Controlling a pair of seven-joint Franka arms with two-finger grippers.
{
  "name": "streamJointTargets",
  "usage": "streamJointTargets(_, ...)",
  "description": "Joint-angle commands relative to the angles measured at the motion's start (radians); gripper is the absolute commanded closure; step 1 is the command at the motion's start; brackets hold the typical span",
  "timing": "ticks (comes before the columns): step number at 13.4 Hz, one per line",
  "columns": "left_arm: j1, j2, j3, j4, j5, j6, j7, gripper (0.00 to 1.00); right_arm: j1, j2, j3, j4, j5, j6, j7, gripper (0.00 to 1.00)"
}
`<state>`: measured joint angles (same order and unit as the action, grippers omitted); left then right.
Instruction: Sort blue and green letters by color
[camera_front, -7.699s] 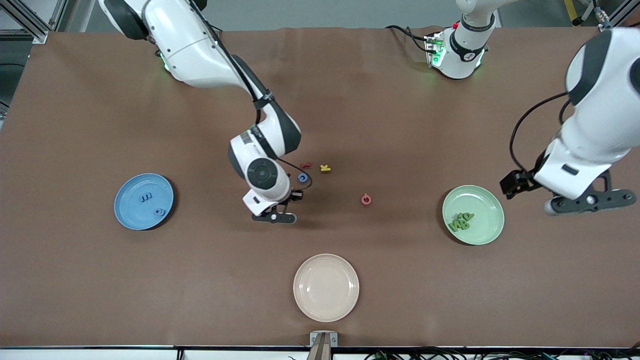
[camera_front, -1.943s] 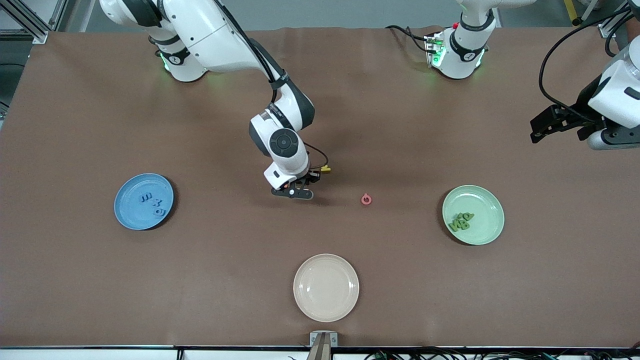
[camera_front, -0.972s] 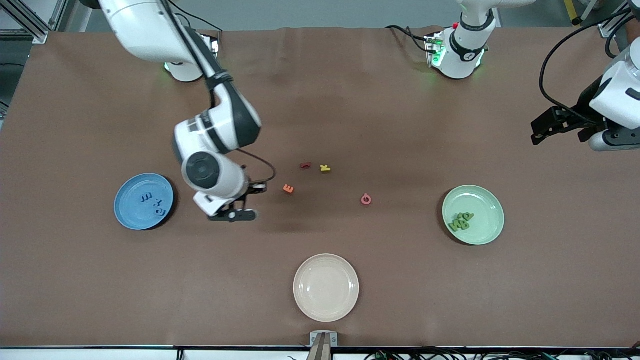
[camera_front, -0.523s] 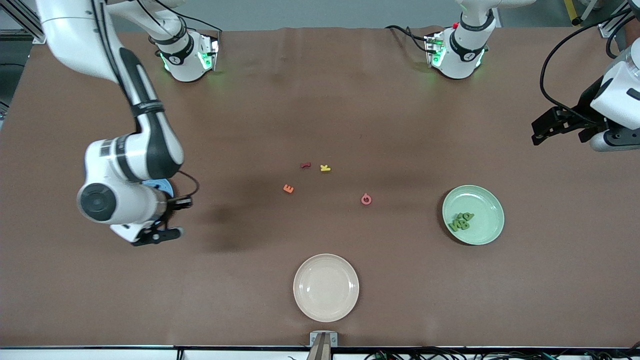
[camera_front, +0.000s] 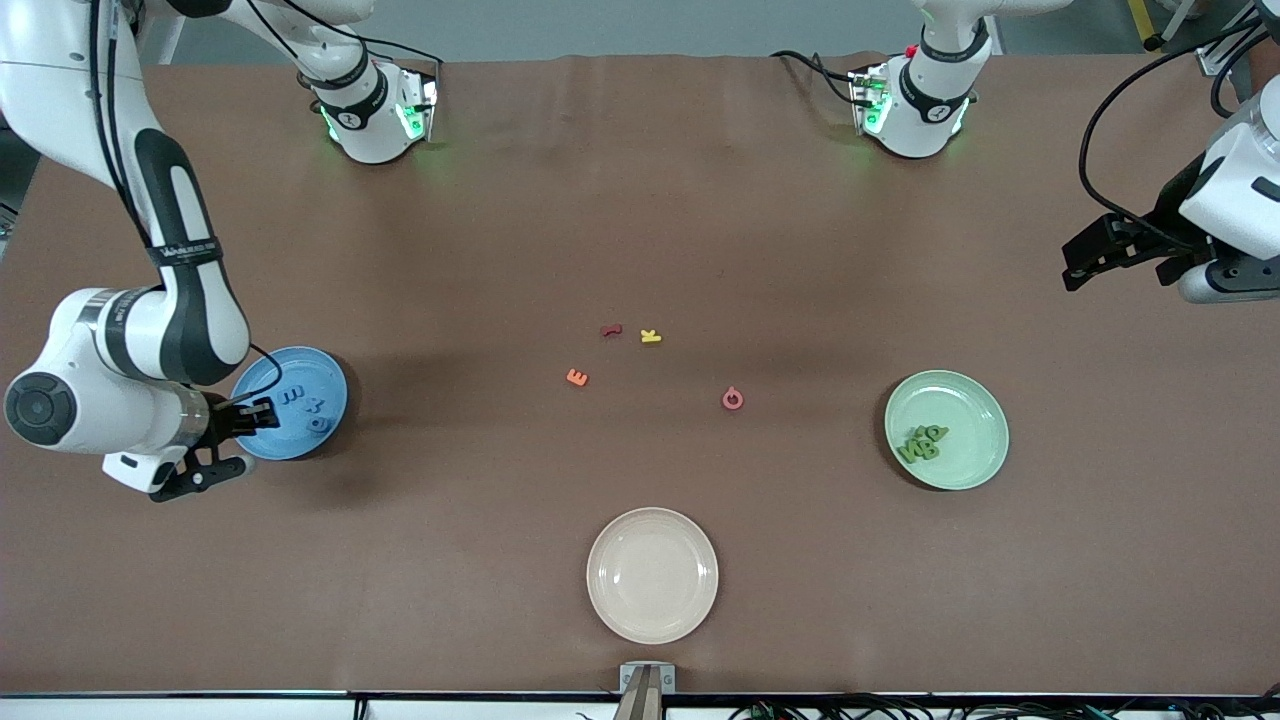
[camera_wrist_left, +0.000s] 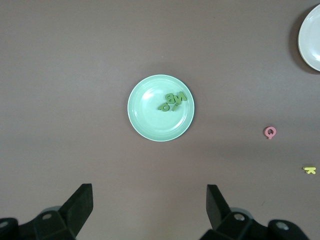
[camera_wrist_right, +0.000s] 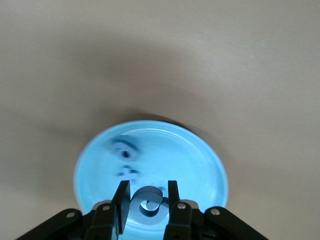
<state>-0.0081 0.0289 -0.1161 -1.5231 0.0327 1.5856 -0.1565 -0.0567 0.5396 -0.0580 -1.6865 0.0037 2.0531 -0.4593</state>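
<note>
Right gripper (camera_wrist_right: 147, 207), jaws clamped on a blue letter (camera_wrist_right: 150, 206), over blue plate (camera_front: 330, 385) edge. Left gripper (camera_wrist_left: 150, 215) waits, jaws wide apart. Green letters (camera_front: 922, 441) on green plate (camera_front: 965, 400); "E" (camera_front: 577, 377) and "K" (camera_front: 650, 336) legible mid-table (camera_front: 640, 200).

Two robot arms with glossy white shells and dark grey joint bands. Black cables loop along each forearm. Round white bases glow green at the rim. Each arm ends in a black two-fingered tool (camera_wrist_right: 147, 204) with small silver screws on its finger mounts.
</note>
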Motion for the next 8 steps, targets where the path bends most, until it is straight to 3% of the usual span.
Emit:
streamJointTargets(1, 0.002, -0.001, -0.002, 0.001, -0.019, 0.005, 0.009, 0.00, -0.044, -0.023, 0.023, -0.087, -0.016, 0.094, -0.048, 0.82)
streamJointTargets(5, 0.003, -0.001, 0.000, 0.001, -0.019, 0.005, 0.011, 0.00, -0.054, -0.021, 0.024, -0.202, -0.016, 0.261, -0.048, 0.81)
streamJointTargets(8, 0.005, -0.001, 0.000, 0.001, -0.019, 0.005, 0.017, 0.00, -0.051, -0.018, 0.024, -0.220, -0.014, 0.312, -0.047, 0.76)
